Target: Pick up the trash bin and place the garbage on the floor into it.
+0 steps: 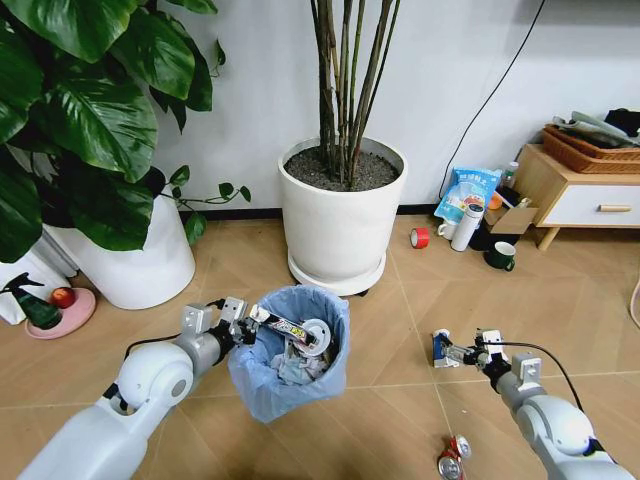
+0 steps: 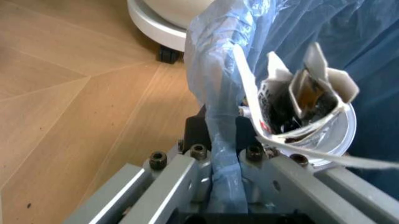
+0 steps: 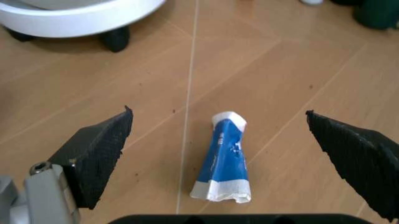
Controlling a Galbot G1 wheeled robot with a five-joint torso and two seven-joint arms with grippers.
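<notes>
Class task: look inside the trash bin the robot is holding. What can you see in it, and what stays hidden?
Inside the trash bin, gripped at its rim by the left gripper: crumpled white paper, a round white lid and a torn wrapper. The blue liner bag and top litter hide anything deeper.

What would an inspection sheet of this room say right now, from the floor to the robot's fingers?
Surface: wood-look floor, chevron lines.
Job's things: trash bin, blue bag, holding litter; blue packet and crushed can on floor.
Clutter: red tape roll, white bottle, dark mug.
Grippers: left gripper shut on bin rim; right gripper open over packet.
Cables: black cable down wall.
Surroundings: white planters, wooden cabinet.
</notes>
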